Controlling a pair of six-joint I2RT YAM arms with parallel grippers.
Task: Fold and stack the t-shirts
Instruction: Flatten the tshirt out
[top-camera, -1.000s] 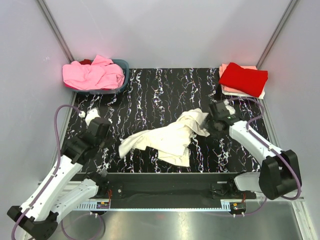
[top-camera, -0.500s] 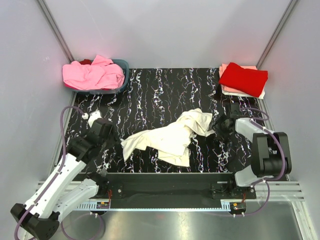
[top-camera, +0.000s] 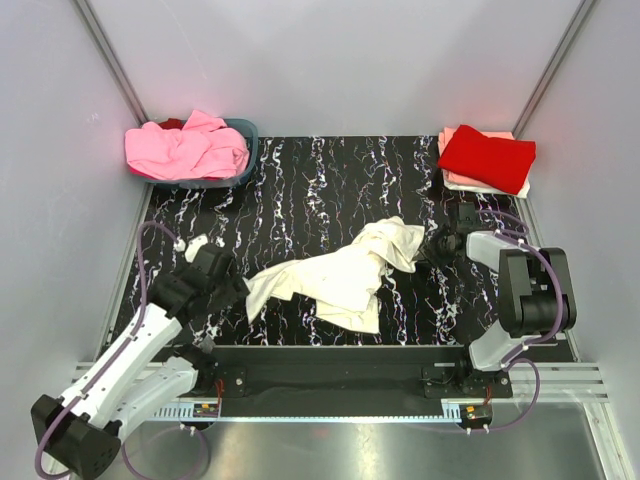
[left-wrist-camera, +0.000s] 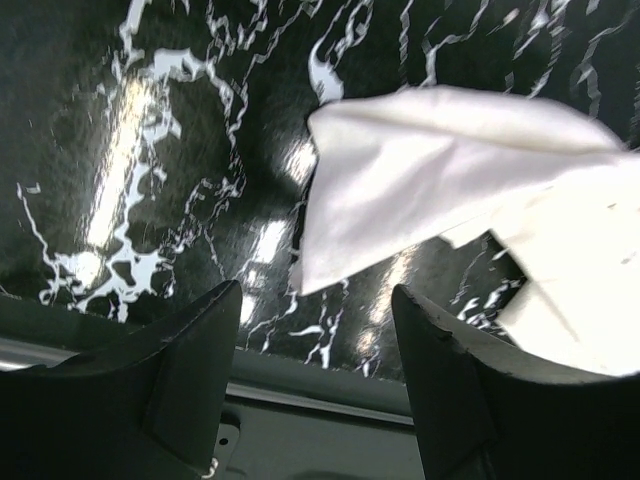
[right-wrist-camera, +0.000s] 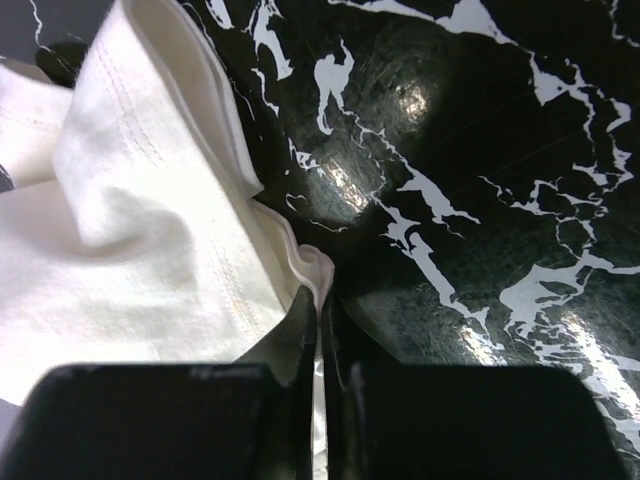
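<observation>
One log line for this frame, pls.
phase: grasp | left end effector: open, by left corner of crumpled white cloth t-shirt | right end effector: shut on its right edge | fold: not started

Shirt (top-camera: 335, 278) on table (top-camera: 300, 180) centre (basket (top-camera: 250, 140) back-left, stack (top-camera: 487, 158) back-right).

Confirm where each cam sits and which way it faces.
Top: fixed above and behind the arms, looking down at the table; both arms show, left hand and right hand included.
Left wrist: on the left arm, looking down at a shirt corner; its open fingers frame the bottom.
Right wrist: on the right arm, looking down at the shirt's edge, pinched in its shut hand.
Shared: all three see the shirt.
</observation>
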